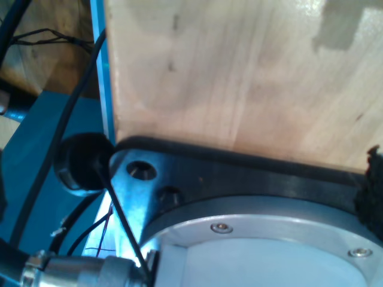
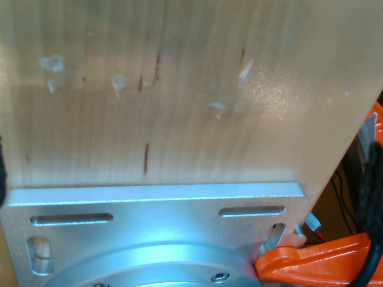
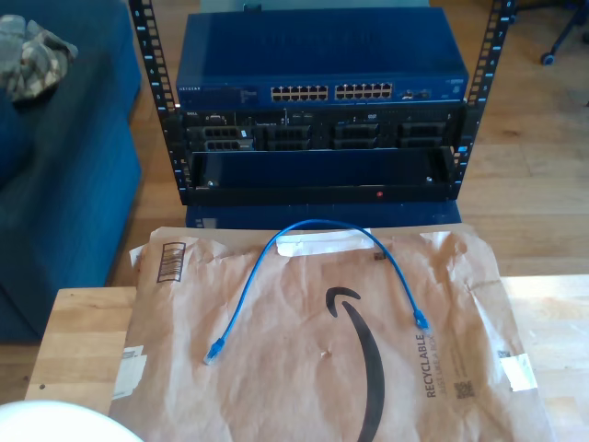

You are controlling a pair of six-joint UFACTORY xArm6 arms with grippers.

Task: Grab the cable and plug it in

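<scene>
Item: cable [image 3: 317, 226], thin blue, arched loose on brown paper mailer [image 3: 304, 368] over desk [image 3: 78, 336], before network switch [image 3: 317, 69]. Judged light, limp; grasp behind a plug [image 3: 421, 322]. Both tools' states: open.

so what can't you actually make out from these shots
- The port labels on the blue switch, exterior view: too small and blurred to read.
- Whether the plugs on the cable have intact clips: too small.
</scene>
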